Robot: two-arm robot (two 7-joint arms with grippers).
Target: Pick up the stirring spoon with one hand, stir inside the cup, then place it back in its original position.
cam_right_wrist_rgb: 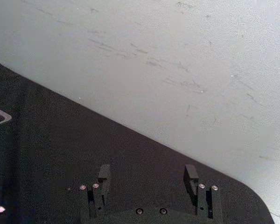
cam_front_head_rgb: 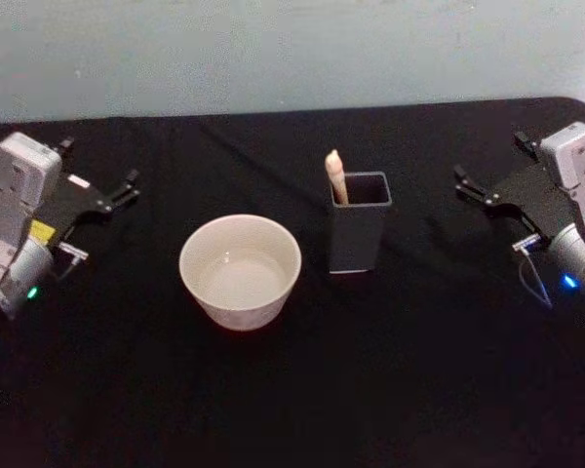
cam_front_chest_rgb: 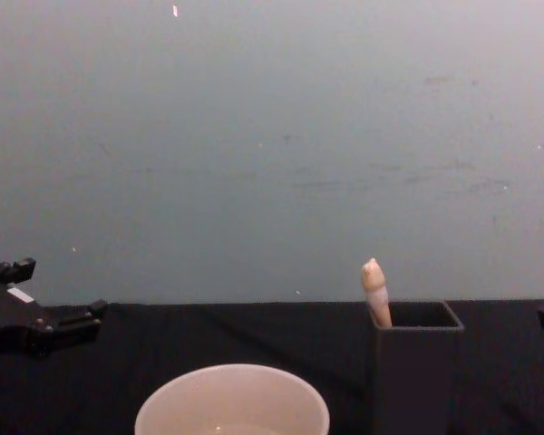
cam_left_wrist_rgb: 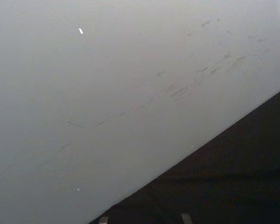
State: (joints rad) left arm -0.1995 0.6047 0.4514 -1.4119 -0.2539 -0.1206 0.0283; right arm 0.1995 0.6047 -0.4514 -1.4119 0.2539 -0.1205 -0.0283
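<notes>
The stirring spoon (cam_front_head_rgb: 336,177) stands upright in the dark grey square holder (cam_front_head_rgb: 359,236), its original position. Only the cream handle shows above the rim, leaning on the holder's left wall; the bowl is hidden inside. From the chest, the spoon's handle (cam_front_chest_rgb: 375,292) pokes out of the holder (cam_front_chest_rgb: 417,372). The off-white cup (cam_front_head_rgb: 240,271) sits to the holder's left, also seen low in the chest view (cam_front_chest_rgb: 232,403). My left gripper (cam_front_head_rgb: 97,164) rests open at the table's far left. My right gripper (cam_front_head_rgb: 489,158) rests open at the far right, its fingers (cam_right_wrist_rgb: 191,173) spread over bare cloth.
A black cloth covers the table (cam_front_head_rgb: 302,390). A pale scuffed wall (cam_front_chest_rgb: 272,145) stands just behind the table's back edge. The table's rounded right corner (cam_front_head_rgb: 575,102) lies close to my right arm.
</notes>
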